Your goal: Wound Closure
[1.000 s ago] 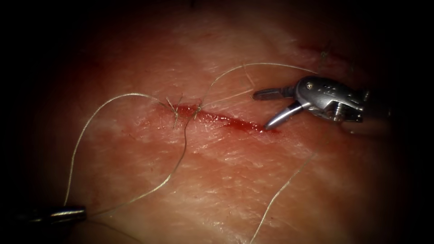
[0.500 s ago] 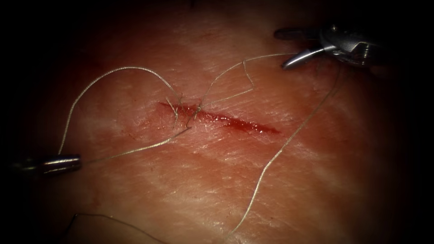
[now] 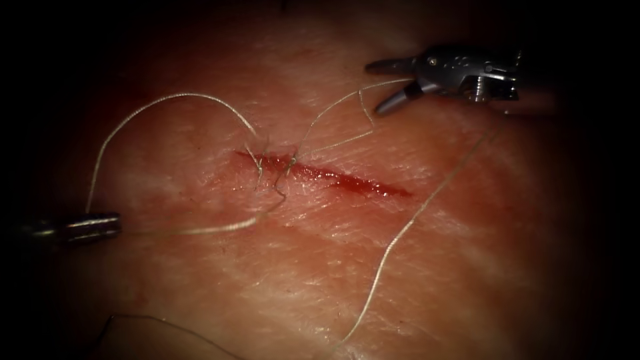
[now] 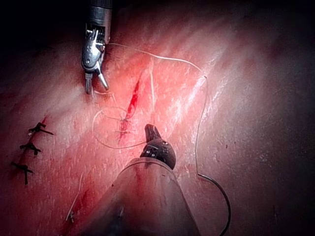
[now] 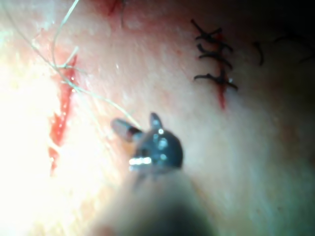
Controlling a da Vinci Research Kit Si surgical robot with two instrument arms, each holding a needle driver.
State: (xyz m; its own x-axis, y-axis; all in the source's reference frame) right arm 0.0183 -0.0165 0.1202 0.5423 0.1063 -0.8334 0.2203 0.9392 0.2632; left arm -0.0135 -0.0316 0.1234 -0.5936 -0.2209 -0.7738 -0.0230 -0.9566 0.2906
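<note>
Right end effector has swung back, gaping empty; left end effector still clamps thread

Surgical practice bench, cut tissue, pale thread, older dark stitches

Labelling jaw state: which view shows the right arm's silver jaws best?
The endoscope view: the right arm's silver needle driver lies side-on, both jaws spread apart over the pale thread, holding nothing. The left wrist view shows that tool from afar, jaws parted. The right wrist view sees it end-on and foreshortened.
</note>
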